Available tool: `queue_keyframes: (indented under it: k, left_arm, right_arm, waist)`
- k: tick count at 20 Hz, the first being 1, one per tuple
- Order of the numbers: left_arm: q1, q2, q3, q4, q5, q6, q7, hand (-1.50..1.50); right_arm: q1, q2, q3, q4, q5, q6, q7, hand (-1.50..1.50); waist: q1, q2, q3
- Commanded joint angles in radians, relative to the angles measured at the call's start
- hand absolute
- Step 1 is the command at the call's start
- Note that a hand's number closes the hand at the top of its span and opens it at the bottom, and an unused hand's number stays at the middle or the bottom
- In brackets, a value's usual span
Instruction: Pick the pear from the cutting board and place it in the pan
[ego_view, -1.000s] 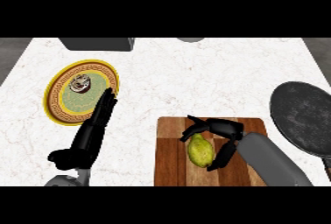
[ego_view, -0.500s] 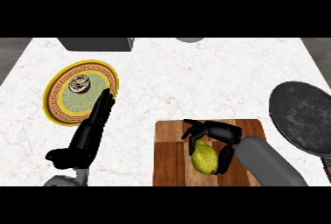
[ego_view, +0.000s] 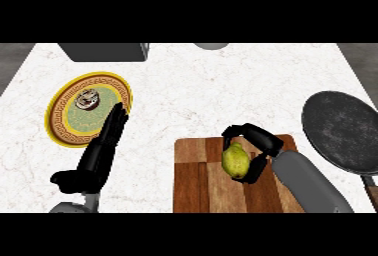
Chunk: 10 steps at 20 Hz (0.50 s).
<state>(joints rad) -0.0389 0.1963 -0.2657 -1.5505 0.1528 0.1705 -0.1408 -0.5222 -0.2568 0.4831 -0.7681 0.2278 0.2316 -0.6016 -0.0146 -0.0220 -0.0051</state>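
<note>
A yellow-green pear (ego_view: 235, 159) is held just over the wooden cutting board (ego_view: 199, 180) at the lower middle. My right hand (ego_view: 258, 145) is curled round the pear from its right side, with the fingers over its top. The dark round pan (ego_view: 344, 131) sits at the right edge, apart from the hand. My left hand (ego_view: 103, 145) rests open on the counter at the left, fingers pointing up toward the plate.
A yellow-rimmed patterned plate (ego_view: 63, 125) with a small object (ego_view: 87, 100) on it lies at the left. A grey box (ego_view: 103, 51) stands at the back left. A grey round object (ego_view: 210, 45) shows at the back edge.
My right hand has closed in round the pear, and the pear is now being lifted off the board. The left hand has barely moved.
</note>
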Motion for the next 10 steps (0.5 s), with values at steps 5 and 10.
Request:
queue_keyframes:
  k: [5,10]
  left_arm:
    - [0.025,-0.001,0.028,0.013,-0.007,0.043,0.011,0.0]
    - [0.035,-0.009,0.025,0.009,-0.002,0.042,0.011,0.0]
  right_arm:
    - [-0.058,-0.162,-0.124,0.063,0.149,-0.456,0.486,1.5]
    - [-0.145,-0.117,-0.141,-0.055,0.239,-0.692,0.753,1.5]
  waist:
    - [-0.094,-0.033,-0.014]
    - [-0.087,-0.034,-0.008]
